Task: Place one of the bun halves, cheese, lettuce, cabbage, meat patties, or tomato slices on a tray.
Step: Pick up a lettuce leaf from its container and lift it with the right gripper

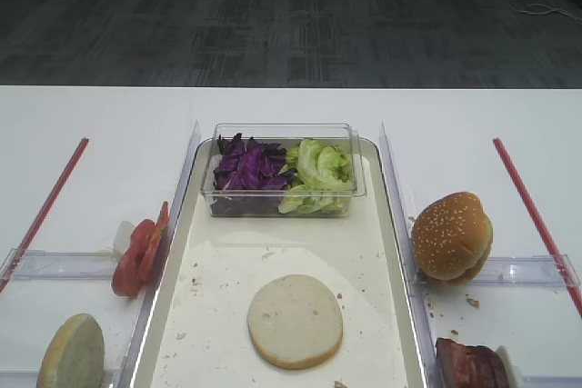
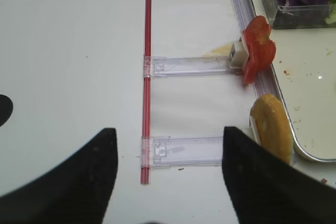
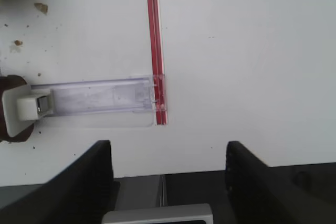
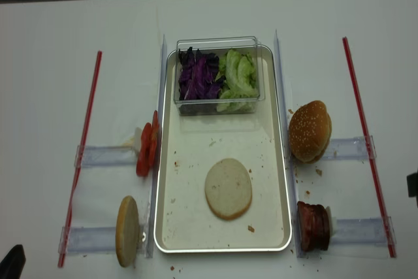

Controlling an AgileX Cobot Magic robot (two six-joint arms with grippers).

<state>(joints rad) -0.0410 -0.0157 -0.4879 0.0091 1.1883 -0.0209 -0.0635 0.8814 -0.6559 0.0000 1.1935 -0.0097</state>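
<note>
A bun half (image 1: 295,321) lies flat, cut face up, on the near floor of the tray (image 4: 223,249). Another bun half (image 2: 270,129) stands on edge left of the tray, with the tomato slices (image 2: 258,48) upright behind it. The meat patties (image 4: 313,225) stand right of the tray. Cabbage (image 1: 247,168) and lettuce (image 1: 318,170) fill a clear tub. No cheese is in view. My left gripper (image 2: 169,132) hangs open over the table left of the standing bun. My right gripper (image 3: 169,145) is open and empty at the table's near edge, right of the patties (image 3: 10,108).
A whole sesame bun (image 1: 451,235) stands on the right. The clear tub (image 1: 282,190) takes up the tray's far end. Clear plastic rails (image 2: 184,150) and red strips (image 2: 147,77) run along both sides. The table's near edge (image 3: 210,170) lies under my right gripper.
</note>
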